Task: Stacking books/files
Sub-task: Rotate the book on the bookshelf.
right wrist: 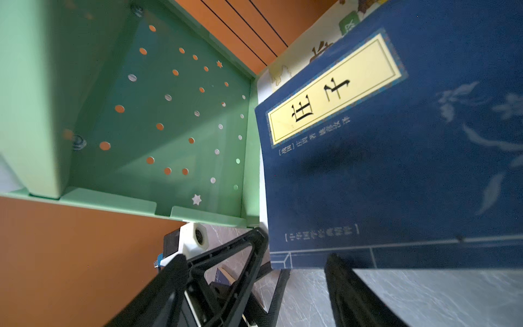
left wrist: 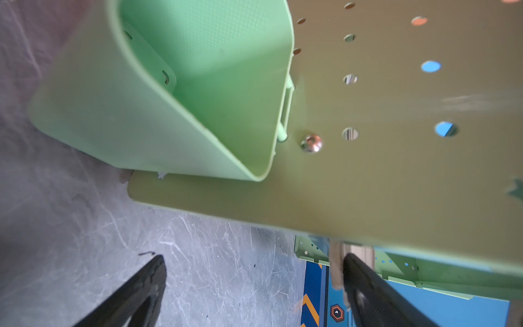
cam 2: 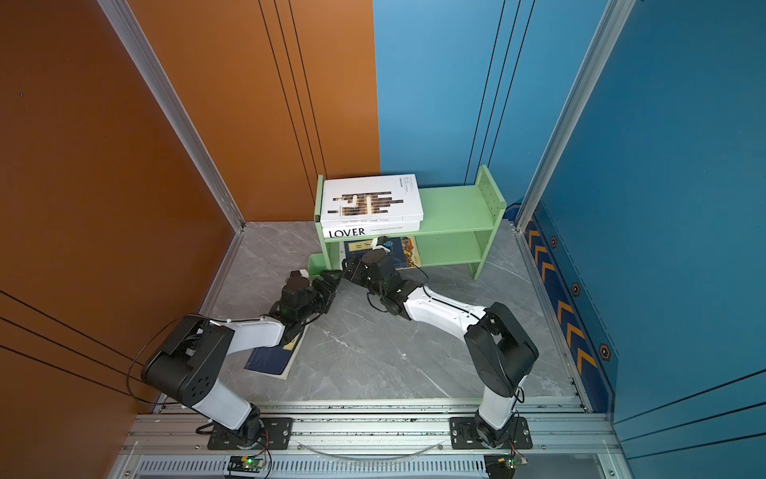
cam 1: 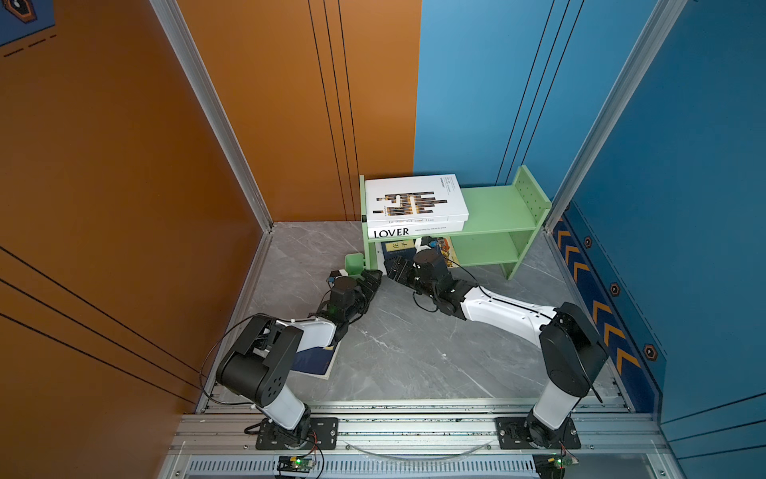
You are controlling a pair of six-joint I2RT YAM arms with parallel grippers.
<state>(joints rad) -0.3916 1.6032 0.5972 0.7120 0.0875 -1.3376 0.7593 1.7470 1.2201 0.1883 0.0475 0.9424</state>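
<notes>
Lying flat on the upper board of the green shelf unit, at the end by the orange wall: white book with brown-black bars, resting on top of thick white "LOVER" book.

Lying on the lower level beneath: navy yellow-labelled book, covering part of yellow illustrated picture book and jutting past the shelf front.

Lying on the grey floor, partly hidden under the left arm: second navy yellow-labelled book.

Hanging on the shelf's perforated side panel: small green bin.

Hovering just beside that bin: left gripper, gaping wide, gripping nothing.

Reaching at the jutting navy corner: right gripper, gaping fairly wide and straddling that corner. Touching or not: impossible to tell.
</notes>
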